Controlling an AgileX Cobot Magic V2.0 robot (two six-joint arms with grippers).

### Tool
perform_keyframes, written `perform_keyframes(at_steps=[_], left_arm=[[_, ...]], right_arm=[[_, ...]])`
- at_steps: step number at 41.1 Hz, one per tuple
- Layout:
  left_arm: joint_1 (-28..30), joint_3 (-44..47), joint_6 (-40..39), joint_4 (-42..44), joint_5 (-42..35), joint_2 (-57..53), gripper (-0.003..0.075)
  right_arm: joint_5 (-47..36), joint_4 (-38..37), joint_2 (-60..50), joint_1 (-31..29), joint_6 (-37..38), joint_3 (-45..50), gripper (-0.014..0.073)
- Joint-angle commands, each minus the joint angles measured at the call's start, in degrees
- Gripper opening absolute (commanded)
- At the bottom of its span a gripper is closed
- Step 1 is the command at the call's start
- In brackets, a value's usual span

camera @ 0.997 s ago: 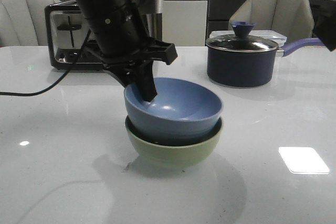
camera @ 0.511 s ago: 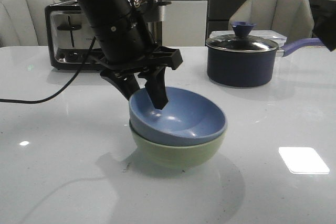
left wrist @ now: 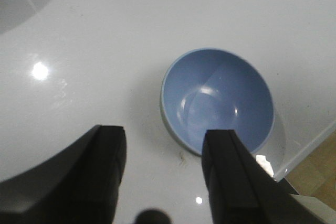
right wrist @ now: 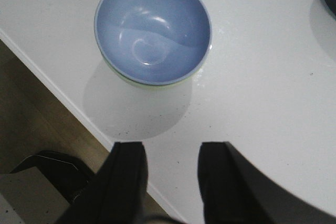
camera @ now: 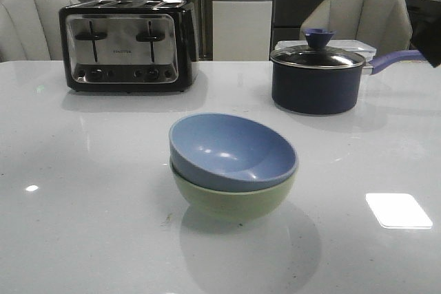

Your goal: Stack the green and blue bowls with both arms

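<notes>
The white table (camera: 83, 191) fills most of the front view, and on its far side stand a black and silver toaster (camera: 127, 46) at the left and a dark navy saucepan (camera: 317, 77) with a lid and a purple handle at the right, with two pale chairs behind them. Near the middle of the table sits the blue bowl (camera: 233, 151), nested inside the green bowl (camera: 231, 197), so that only the lower part and a thin rim of the green one show under it; the blue bowl is tilted a little, with its opening turned toward the camera and its right edge lower. Both bowls stand alone, nothing touches them. The left gripper (left wrist: 163, 177) is high above the table in its wrist view, its jaws are wide apart and hold nothing, and the blue bowl (left wrist: 218, 100) lies below and beyond the fingertips, closer to the one finger than to the other, not between them. The right gripper (right wrist: 170, 182) also hangs above, near the table edge, with its jaws apart and empty; the stacked bowls (right wrist: 152, 27) lie well away from its fingertips, with bare table between. In this view a thin strip of the green bowl (right wrist: 152, 85) shows under the blue rim
</notes>
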Motion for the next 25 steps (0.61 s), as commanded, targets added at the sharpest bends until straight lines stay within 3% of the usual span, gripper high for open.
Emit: perform_keyframes(at_steps=[1,17,25], left_arm=[[-0.4,3.59,0.14,1.6,-3.72,-9.24,0.0401],[-0.4,26.13,0.14,2.28,-8.72,-34.0,0.0401],[-0.4,32.8,0.14,3.25,-10.56,-42.67,0.0401]], right_arm=[[-3.57,0.17,-0.47,-0.16,-0.38,-1.44,0.0374],[-3.43,0.23,-0.47,-0.16,-0.33,-1.44,0.0374],[-3.31,-0.65,-0.71,-1.16,5.9,-0.95,0.0373]])
